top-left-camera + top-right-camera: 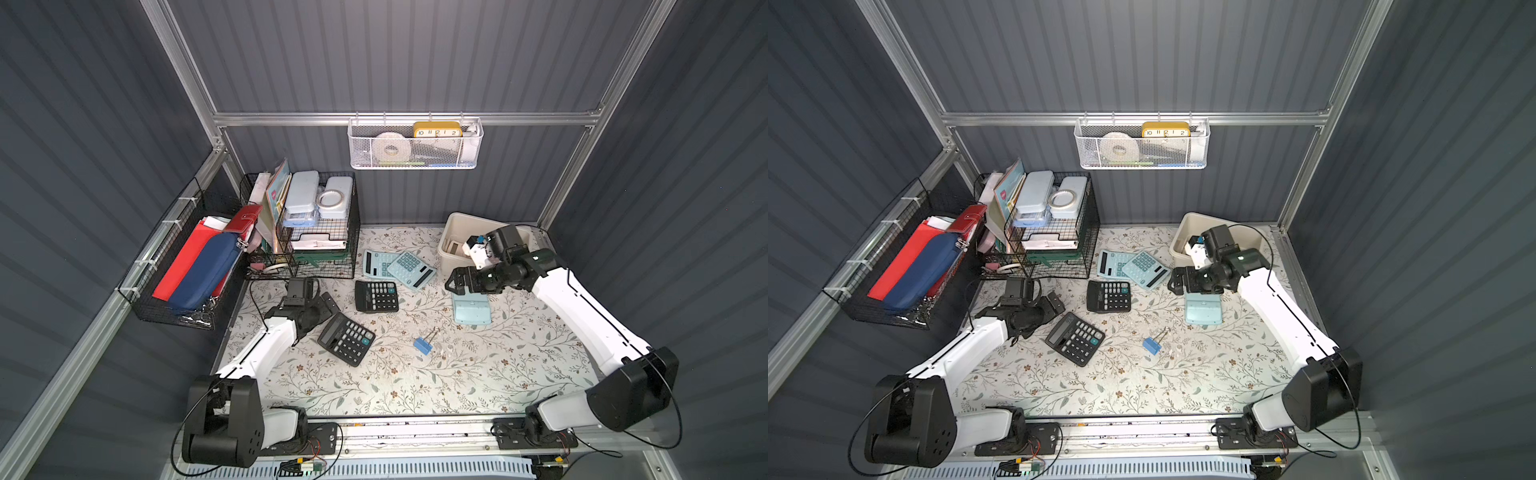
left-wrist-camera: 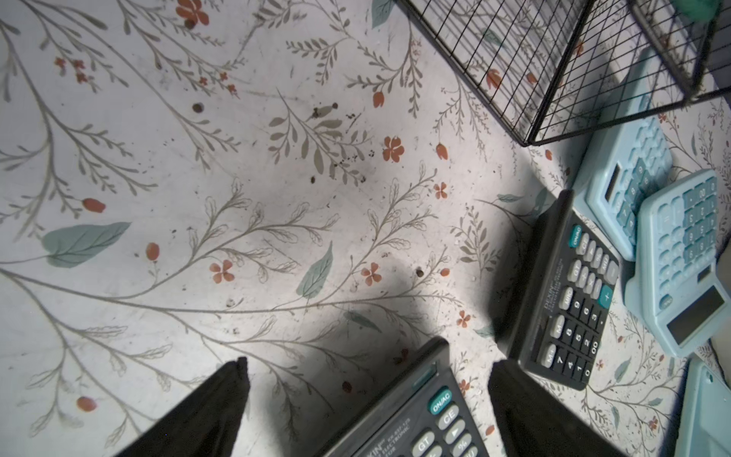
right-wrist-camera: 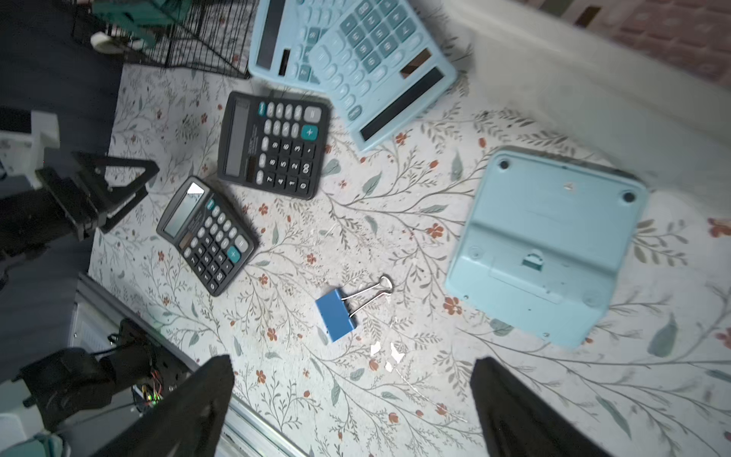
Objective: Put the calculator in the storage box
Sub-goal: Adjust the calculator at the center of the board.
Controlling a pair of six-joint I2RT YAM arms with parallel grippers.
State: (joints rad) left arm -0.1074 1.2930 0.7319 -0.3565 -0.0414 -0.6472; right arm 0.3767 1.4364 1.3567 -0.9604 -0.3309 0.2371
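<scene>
In both top views the right hand [image 1: 454, 282] [image 1: 1177, 282] hovers with its fingers spread wide and nothing between them. Just beneath its fingertips, offset a little to one side, lies a face-down calculator [image 1: 471, 309], a flat pale-blue hard-plastic slab on the floral-printed bench [image 1: 415, 374]. The storage box [image 1: 455, 222], a cream-beige rectangular plastic tub with rounded corners, sits just behind this hand, under its wrist. The left hand [image 1: 328, 301], also gaping and empty, is low beside a black calculator [image 1: 347, 338], a flat plastic keypad slab.

The left wrist view shows that black calculator [image 2: 427, 419] lying between the spread fingers [image 2: 209, 411], not pinched.

The right wrist view shows the face-down calculator [image 3: 546, 245] to one side of the open fingers [image 3: 514, 411] and near the storage box [image 3: 593, 79]; I cannot tell whether they touch.

It should be light and rigid. The smooth back looks slippery and it lies flat, so a top-down pinch across the narrower width, on the two long side edges near the middle, seems safest.
</scene>
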